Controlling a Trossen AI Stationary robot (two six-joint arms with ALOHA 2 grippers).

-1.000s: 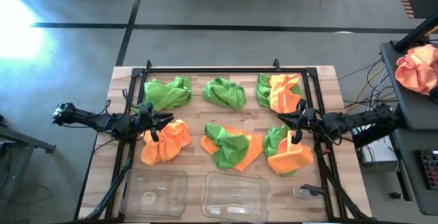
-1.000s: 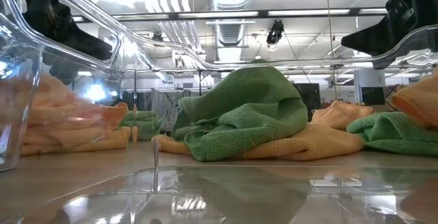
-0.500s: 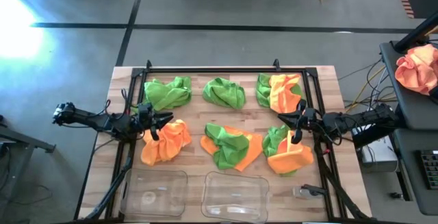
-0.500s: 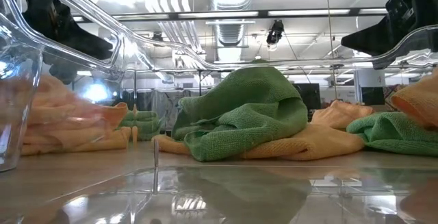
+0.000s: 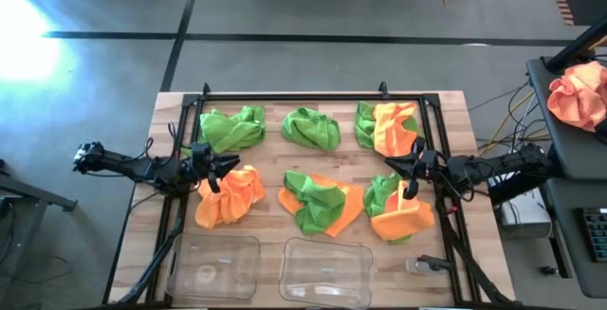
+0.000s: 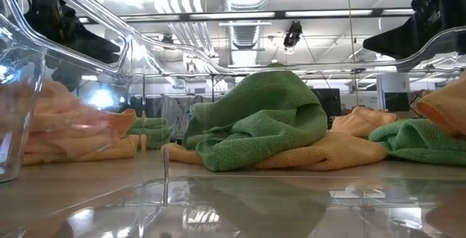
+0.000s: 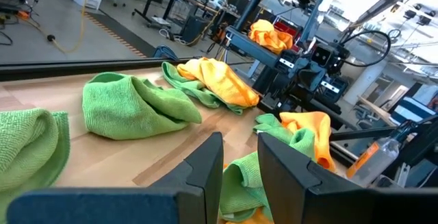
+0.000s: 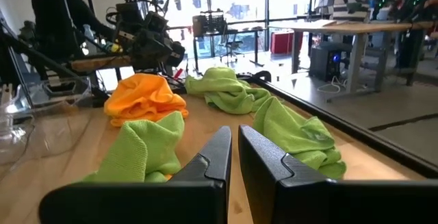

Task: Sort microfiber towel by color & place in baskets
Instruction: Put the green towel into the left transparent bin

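Microfiber towel (image 5: 318, 204) piles on table, person (image 8: 58, 18) only in right wrist view

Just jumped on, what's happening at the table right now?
Sorting hasn't started. Both baskets, left and right, sit at the near edge with no towel in them. Green and orange towels lie in six heaps on the table, some mixed, like the center heap. The left gripper hovers by the orange heap, jaws slightly apart and holding nothing. The right gripper hovers near the right-hand heap with jaws shut, also holding nothing.
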